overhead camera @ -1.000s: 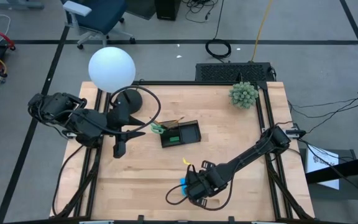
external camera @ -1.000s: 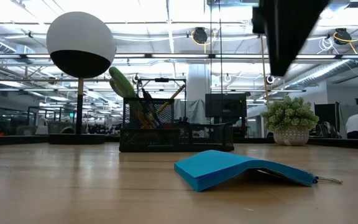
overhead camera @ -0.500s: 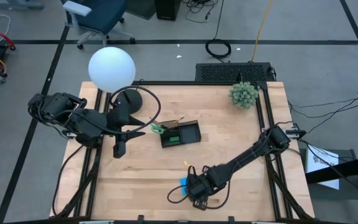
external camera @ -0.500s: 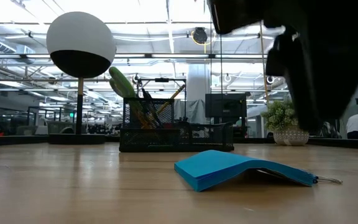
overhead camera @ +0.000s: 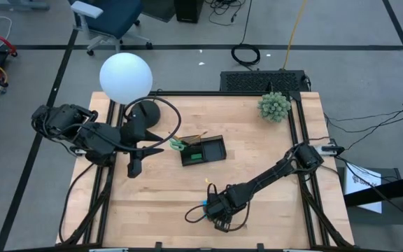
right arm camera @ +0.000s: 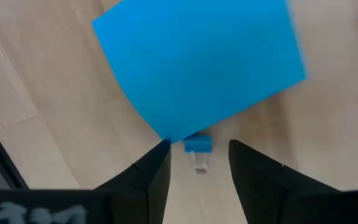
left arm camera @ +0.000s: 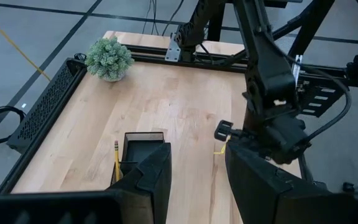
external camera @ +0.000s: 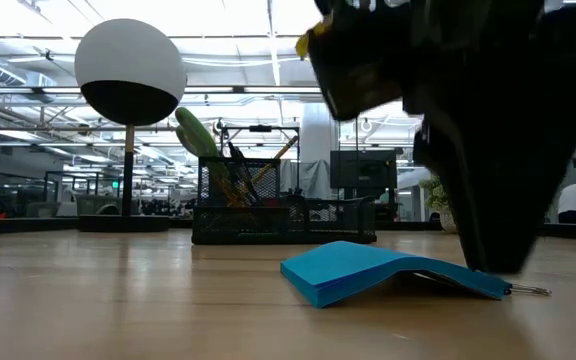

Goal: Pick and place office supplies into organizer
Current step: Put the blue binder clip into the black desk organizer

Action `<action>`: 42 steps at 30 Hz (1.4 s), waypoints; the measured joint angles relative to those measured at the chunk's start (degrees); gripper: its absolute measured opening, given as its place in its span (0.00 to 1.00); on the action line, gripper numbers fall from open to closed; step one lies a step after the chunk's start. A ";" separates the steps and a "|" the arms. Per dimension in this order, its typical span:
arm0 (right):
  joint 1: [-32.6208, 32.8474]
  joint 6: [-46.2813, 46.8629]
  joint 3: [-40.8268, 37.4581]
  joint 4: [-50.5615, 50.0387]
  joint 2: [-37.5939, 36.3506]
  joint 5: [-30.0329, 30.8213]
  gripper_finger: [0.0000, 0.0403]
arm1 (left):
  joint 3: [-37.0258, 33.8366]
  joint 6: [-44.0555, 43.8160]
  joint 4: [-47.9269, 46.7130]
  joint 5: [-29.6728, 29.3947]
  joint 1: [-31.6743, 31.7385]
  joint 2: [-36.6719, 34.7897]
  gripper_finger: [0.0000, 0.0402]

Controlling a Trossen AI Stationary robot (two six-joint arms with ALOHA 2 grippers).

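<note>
Hovering directly over the blue square note pad [right arm camera: 201, 65] lying on the wooden surface [overhead camera: 257, 150], the right gripper [right arm camera: 194, 163] is seen with jaws parted, nothing gripped, while pencils and green-handled scissors [overhead camera: 177, 145] are already lodged in the black mesh organizer [overhead camera: 203, 150].

Two dark jointed arms with looping black cables

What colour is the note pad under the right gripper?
Bright blue. The note pad shows best in the right wrist view, ahead of the open right gripper.
</note>
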 joint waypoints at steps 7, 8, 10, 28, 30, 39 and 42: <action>-0.35 -0.70 0.00 0.88 0.57 -0.39 0.37 | 0.00 0.02 0.00 0.00 0.00 -0.01 0.36; -0.37 -0.76 0.00 1.09 0.57 -0.40 0.37 | 0.00 0.02 0.00 0.00 0.00 -0.01 0.36; -0.39 -0.84 0.00 1.34 0.57 -0.39 0.37 | 0.01 0.02 0.00 0.00 0.00 0.00 0.36; -1.60 0.49 0.00 3.19 0.59 -1.27 0.37 | 0.01 0.02 0.00 0.00 -0.01 0.01 0.36; -1.02 1.27 0.00 3.20 0.58 -1.62 0.37 | 0.00 0.02 0.00 0.00 0.00 -0.01 0.36; 1.01 2.30 0.26 2.75 0.59 -1.79 0.37 | 0.01 0.02 0.00 0.00 -0.01 0.00 0.36; 1.07 2.59 0.26 2.75 0.59 -1.01 0.37 | 0.01 0.02 0.00 0.00 0.00 0.02 0.36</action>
